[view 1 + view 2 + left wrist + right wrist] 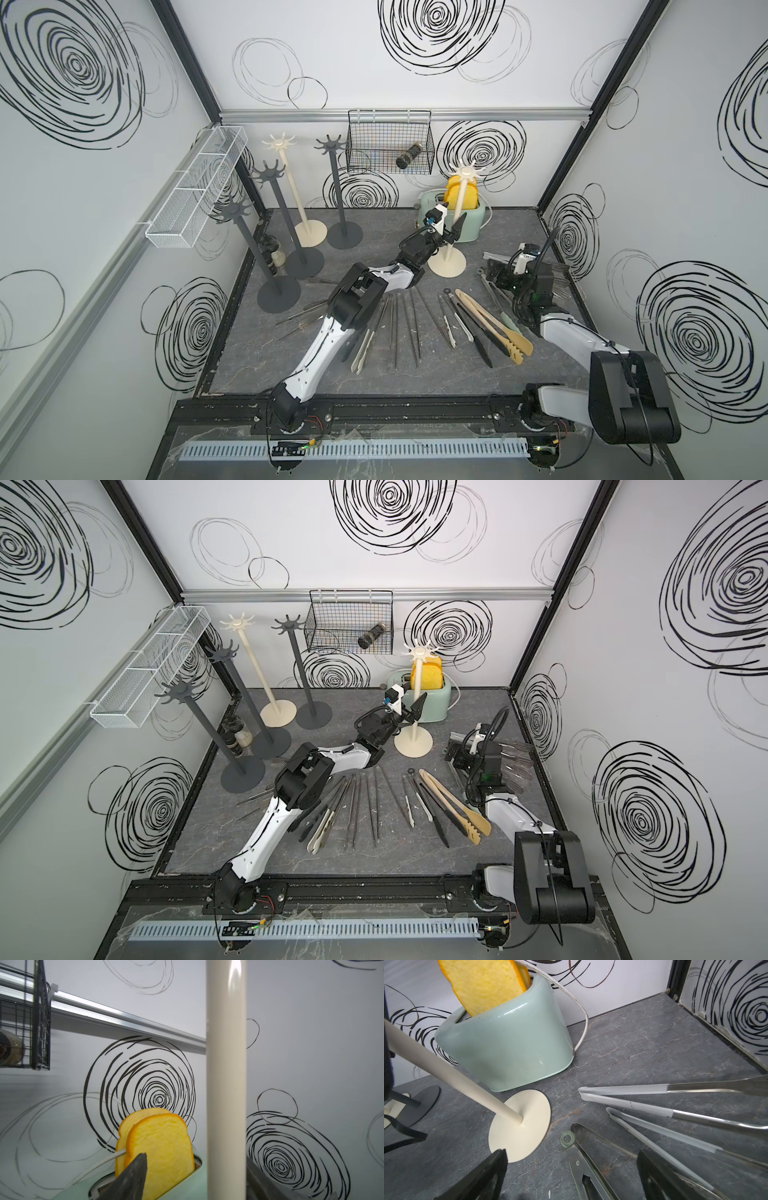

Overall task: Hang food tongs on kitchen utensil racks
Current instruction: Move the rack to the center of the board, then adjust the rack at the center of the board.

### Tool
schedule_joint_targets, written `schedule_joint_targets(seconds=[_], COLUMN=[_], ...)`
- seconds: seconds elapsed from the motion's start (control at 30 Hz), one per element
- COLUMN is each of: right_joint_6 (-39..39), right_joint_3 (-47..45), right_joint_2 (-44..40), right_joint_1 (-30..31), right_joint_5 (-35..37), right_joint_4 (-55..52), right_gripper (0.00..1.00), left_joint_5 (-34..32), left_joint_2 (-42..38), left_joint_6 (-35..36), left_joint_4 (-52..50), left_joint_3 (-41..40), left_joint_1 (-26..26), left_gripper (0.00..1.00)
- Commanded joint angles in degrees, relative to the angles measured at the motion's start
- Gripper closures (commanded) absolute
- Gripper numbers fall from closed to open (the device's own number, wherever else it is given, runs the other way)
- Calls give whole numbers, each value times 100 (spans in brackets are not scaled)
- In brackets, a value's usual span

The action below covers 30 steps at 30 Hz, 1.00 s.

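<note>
Grey marble worktop [540,374] has all the food tongs [496,328] lying fanned out unhung, right end effector [572,1154] gaping empty above some, left end effector [455,212] spread loose around the cream rack [451,270] pole, so I reckon a sideways pull-out knocks it into the toaster [478,220].

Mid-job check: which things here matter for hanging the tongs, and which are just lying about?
For the job: tongs; five racks.
Lying about: toaster; toast; wire basket; mesh tray; jars.
</note>
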Motion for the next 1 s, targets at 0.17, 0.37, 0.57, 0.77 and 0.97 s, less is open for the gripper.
schedule_joint_targets(seconds=[0.17,0.37,0.57,0.77,0.97], right_joint_6=[-226,-1245,-1610,-1646,-1628], right_joint_3=[291,892,1892,2669,3148], right_joint_2=[36,462,1146,1601,2025], right_joint_1=[74,761,1294,1378,1383], right_joint_5=[-324,-507,-294,-186,-53], right_joint_4=[-21,-141,-278,-241,56], right_gripper=[1,1,1,1,1], left_joint_5=[-90,-47,-54,-311,-250], left_joint_2=[-954,-2467,-4138,-5422,-6142], left_joint_6=[170,403,497,196,-394], left_joint_4=[571,578,-508,-1674,-2680], left_joint_3=[-986,-2843,-4409,-5474,-5904], left_joint_1=[79,206,341,372,319], left_gripper=[6,4,10,13,18])
